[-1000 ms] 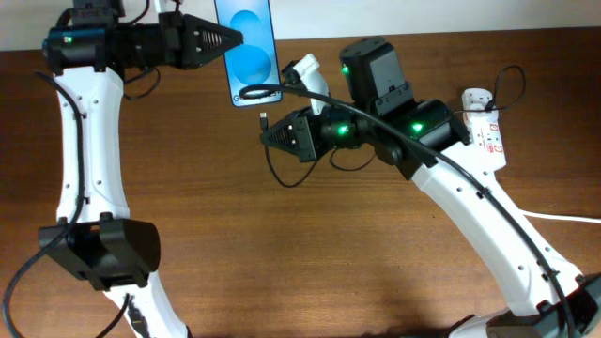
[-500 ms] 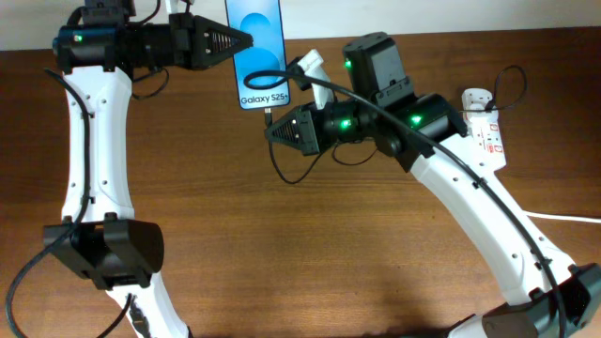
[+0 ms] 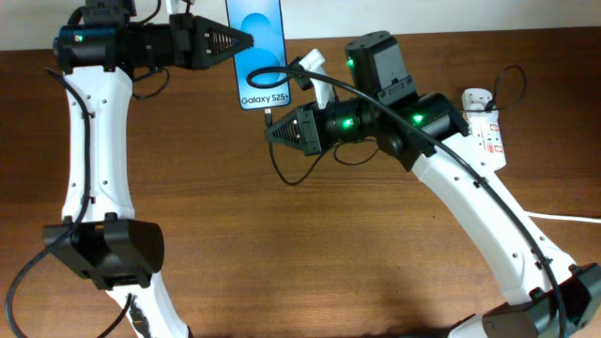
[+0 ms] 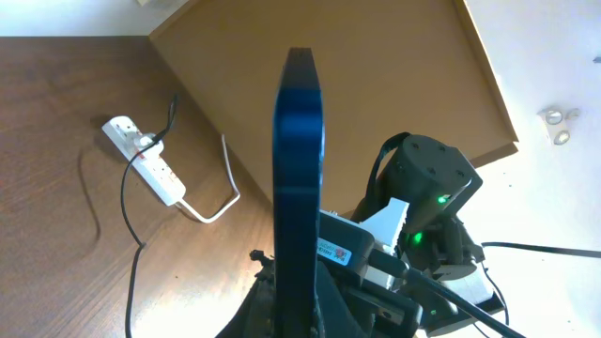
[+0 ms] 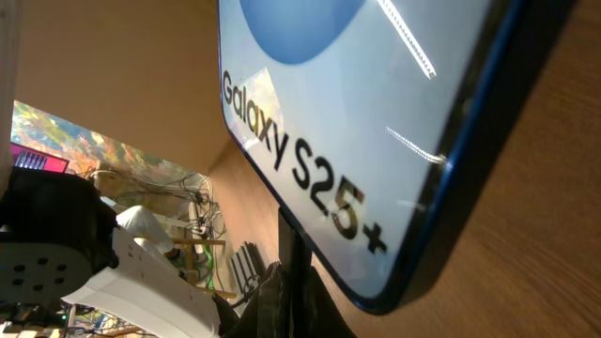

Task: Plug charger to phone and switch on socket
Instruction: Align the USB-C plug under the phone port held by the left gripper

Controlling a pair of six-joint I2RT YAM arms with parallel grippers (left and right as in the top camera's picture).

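Dark brown wooden table point(image 3: 310, 244), cream wall point(image 3: 423, 14) along its far edge. Left gripper point(image 3: 242, 41) is clenched on the side of the slim, black-edged, blue-screen smartphone point(image 3: 259, 47) at the far edge. Right gripper point(image 3: 269, 132) is clamped on the thin black charger cable's plug end point(image 3: 269, 117). The tip is right at the phone's bottom edge; can't tell if it's seated. The white power strip with red-marked switches point(image 3: 488, 136) lies by the right arm, well apart from the phone.

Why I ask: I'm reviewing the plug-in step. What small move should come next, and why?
Likely ease the right gripper toward the phone, pressing the charger tip into its bottom edge. The left gripper holds the phone, the tip sits right at that edge, and whether it is seated cannot be told.
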